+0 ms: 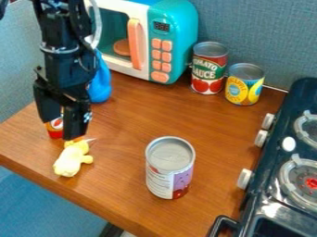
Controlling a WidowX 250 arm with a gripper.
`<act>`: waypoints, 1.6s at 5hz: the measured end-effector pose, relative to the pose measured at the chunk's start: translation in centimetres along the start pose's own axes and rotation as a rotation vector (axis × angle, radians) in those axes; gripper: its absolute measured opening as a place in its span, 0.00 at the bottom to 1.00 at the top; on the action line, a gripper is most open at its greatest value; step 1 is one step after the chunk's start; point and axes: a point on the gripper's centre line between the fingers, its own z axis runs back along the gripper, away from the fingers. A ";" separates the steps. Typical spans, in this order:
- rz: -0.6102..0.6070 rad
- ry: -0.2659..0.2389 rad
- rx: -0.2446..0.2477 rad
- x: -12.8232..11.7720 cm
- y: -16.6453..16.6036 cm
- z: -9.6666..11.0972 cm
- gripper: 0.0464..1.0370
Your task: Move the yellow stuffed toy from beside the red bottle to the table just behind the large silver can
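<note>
So the gripper (60, 129) is over the left end of the table (127, 127), fingers spread wide, with a red can (55, 133) partly behind it. The yellow toy (71, 159) lies right by the fingertips near the front edge; can't tell if they touch. Purple can (169, 169) stands nearer the stove (267, 162), microwave (178, 25) at the back.
</note>
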 end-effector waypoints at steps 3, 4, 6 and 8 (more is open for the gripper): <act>0.000 0.022 -0.059 -0.5 2.3 -3.5 0.97; 0.015 -0.009 -0.076 0.4 2.2 -4.5 0.97; 0.065 -0.058 -0.090 1.3 1.7 -6.5 0.97; 0.133 -0.094 -0.087 1.2 1.2 -7.6 0.63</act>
